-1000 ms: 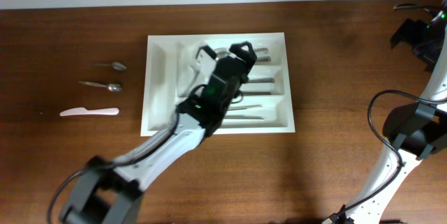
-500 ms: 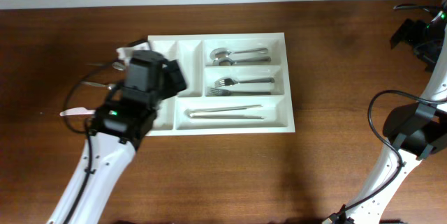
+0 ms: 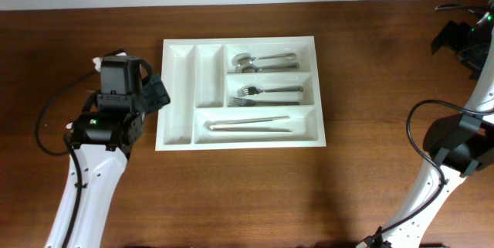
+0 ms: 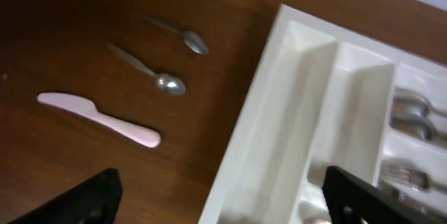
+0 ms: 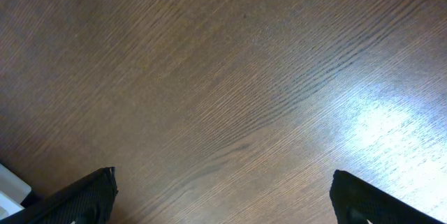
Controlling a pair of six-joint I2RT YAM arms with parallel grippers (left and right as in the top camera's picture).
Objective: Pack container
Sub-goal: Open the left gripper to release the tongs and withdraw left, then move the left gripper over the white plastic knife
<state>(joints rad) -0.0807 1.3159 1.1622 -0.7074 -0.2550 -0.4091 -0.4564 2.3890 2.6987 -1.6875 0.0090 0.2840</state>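
Over the bench's (image 3: pixel 370 62) left side, the left end effector (image 4: pixel 220 182) hangs with its fingers (image 4: pixel 84 196) spread wide and nothing between them. Ahead of it on the bare wood lie two spoons (image 4: pixel 164 81) and, nearer, a pale knife (image 4: pixel 105 119), all apart from one another and outside the container (image 3: pixel 239 42). The container lies just to the right of this end effector, flat on the bench, its long axis running side to side in the overhead view. Its two narrow slots (image 3: pixel 176 93) sit at the near, left end, empty, and run front to back. The wrist view shows the knife lying roughly crosswise to those slots, so it would likely need turning before it goes in. The wide slots further right hold spoons, forks (image 3: pixel 262 93) and long silver pieces. The left arm (image 3: pixel 93 171) reaches up from the lower left, wrist tipped down at the loose cutlery; it is much the nearer arm. The right arm (image 3: pixel 455 140) is folded at the far right edge, well apart from the container, and the right end effector (image 5: pixel 220 182) is spread above bare wood.
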